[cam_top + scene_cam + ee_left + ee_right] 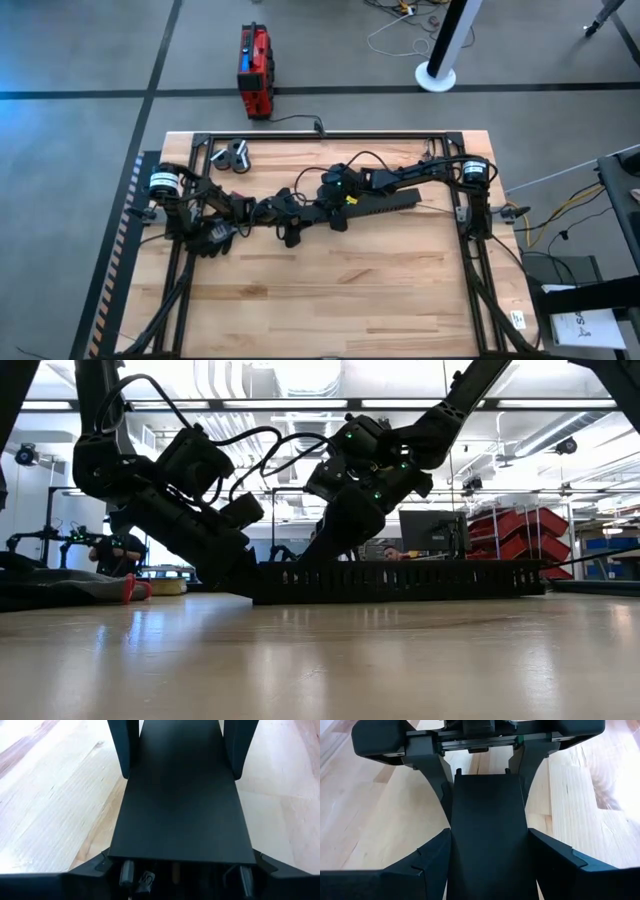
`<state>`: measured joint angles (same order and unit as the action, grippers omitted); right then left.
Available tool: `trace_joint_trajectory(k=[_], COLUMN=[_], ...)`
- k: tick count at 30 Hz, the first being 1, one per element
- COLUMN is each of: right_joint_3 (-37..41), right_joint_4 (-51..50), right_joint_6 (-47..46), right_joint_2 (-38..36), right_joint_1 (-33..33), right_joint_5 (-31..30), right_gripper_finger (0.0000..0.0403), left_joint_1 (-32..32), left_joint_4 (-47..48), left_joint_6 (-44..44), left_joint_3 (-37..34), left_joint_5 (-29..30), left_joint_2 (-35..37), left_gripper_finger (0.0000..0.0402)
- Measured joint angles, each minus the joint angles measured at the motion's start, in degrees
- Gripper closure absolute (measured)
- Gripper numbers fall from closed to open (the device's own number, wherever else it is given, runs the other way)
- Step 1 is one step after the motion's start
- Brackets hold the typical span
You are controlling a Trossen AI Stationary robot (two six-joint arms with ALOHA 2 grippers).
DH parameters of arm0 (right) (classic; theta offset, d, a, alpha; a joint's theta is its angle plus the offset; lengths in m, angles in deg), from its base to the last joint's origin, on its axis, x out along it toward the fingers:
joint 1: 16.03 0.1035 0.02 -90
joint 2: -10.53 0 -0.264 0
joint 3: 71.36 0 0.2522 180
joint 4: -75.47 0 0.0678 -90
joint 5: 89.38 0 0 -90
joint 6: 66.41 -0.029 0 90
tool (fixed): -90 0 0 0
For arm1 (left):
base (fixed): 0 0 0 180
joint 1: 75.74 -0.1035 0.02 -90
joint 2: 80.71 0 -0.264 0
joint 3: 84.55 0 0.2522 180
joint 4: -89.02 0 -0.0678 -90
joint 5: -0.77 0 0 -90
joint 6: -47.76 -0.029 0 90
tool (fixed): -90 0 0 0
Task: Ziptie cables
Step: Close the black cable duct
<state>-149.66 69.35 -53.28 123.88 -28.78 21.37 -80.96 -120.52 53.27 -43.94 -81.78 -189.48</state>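
While clamped, flat matte black lid (180,805), pale wood-grain table (50,795)

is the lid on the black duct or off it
On, at the grasped stretch: both wrist views show the flat lid between each gripper's fingers, left gripper, right gripper. Whether it is snapped down: cannot tell.

We see a pale wooden tabletop (330,270) of glued planks, smooth with a soft sheen, filling the lower frame. At its centre lies a long black matt plastic lid (180,805), flat and smooth. At the upper left sits a glossy red plastic box (254,70) on grey floor.
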Motion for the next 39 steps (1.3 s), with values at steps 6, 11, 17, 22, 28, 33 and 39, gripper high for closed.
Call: trace_joint_trajectory(k=[6,11,17,22,28,33,39], right_joint_3=[-0.3,-0.5,-0.5,-0.6,-0.6,-0.6,-0.6], right_joint_4=[0.0,0.0,-0.5,-0.9,0.9,1.3,0.1], right_joint_6=[2.3,3.3,4.8,4.4,3.2,3.2,3.7], right_joint_2=[-0.2,-0.1,-0.1,-0.4,-0.1,-0.1,-0.2], right_joint_1=[0.0,-0.1,-0.1,0.0,0.9,0.8,0.6], right_joint_5=[1.9,2.7,3.2,2.0,-1.3,1.2,-0.2], right_gripper_finger=[0.0186,0.0186,0.0186,0.0186,0.0186,0.0186,0.0186], left_joint_1=[0.0,0.0,0.0,-0.2,-0.2,-0.2,-0.2], left_joint_4=[-0.1,-0.1,-0.1,-0.1,-0.4,-0.5,-0.6], left_joint_6=[0.2,0.4,0.6,0.6,0.6,0.7,0.8], left_joint_3=[0.0,0.0,0.0,0.0,0.0,0.0,0.0], left_joint_5=[0.0,0.0,-0.3,-0.6,-0.7,-0.7,-0.7], left_joint_2=[0.0,0.0,0.0,0.0,0.0,0.1,0.1], left_gripper_finger=[0.0173,0.0178,0.017,0.0179,0.0173,0.0178,0.017])
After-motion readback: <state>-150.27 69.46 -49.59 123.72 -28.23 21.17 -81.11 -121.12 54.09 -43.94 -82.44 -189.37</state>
